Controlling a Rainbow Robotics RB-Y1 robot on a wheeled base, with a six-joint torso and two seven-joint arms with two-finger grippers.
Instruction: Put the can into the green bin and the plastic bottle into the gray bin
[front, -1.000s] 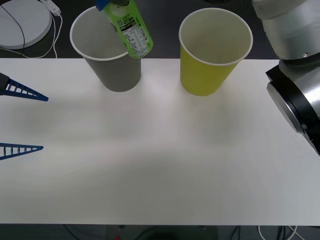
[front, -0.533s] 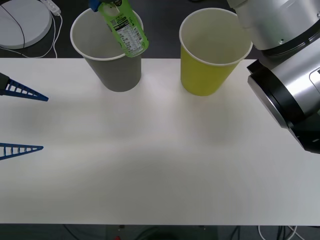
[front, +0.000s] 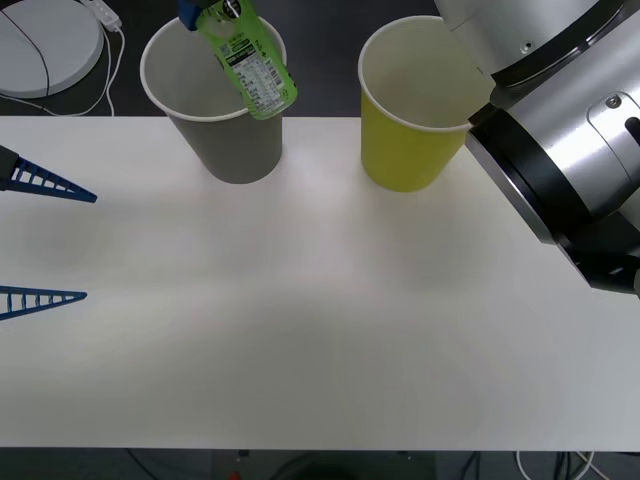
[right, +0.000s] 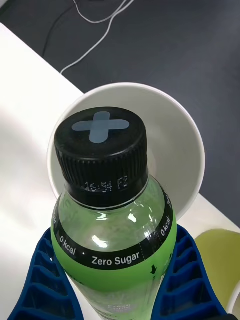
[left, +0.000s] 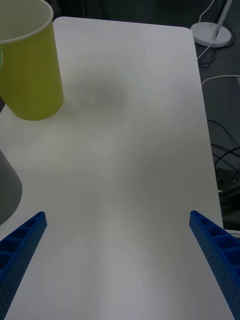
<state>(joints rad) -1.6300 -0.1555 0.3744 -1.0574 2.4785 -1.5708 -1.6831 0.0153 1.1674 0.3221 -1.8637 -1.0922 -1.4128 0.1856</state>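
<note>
— Since you have the pictures up, what does the plastic bottle (front: 247, 58) look like?

— Bright green and see-through, with a green-and-white printed label. From the right wrist the plastic bottle (right: 112, 225) shows a black ribbed screw cap (right: 101, 155) with a pale cross on top, and a black band under the neck reading "Zero Sugar" and "0 kcal".

— Where does it sit?

— At the upper left of the front frame, tilted, its lower end over the near right part of the gray bin's (front: 232, 148) white rim, its upper end running off the top edge. In the wrist picture the cap lies over the gray bin's (right: 187, 145) open mouth, clear of the table.

— And against the claw?

— The right gripper (right: 112, 285) is clenched on it: the blue ribbed fingers (right: 47, 280) press the body from both sides, just below the black band, and the cap sticks out beyond their tips. In the front frame a bit of one blue finger (front: 188, 11) peeks out beside the bottle's upper end.

— The rest?

— The green bin (front: 420, 110) stands upright on the white table (front: 300, 330), right of the gray one, partly behind the right arm's silver housing (front: 560, 130). The left gripper (front: 40, 240) hangs released at the left edge, its two fingers wide apart above the table. A white round lamp base (front: 45, 45) with its cable lies off the far left corner.
</note>
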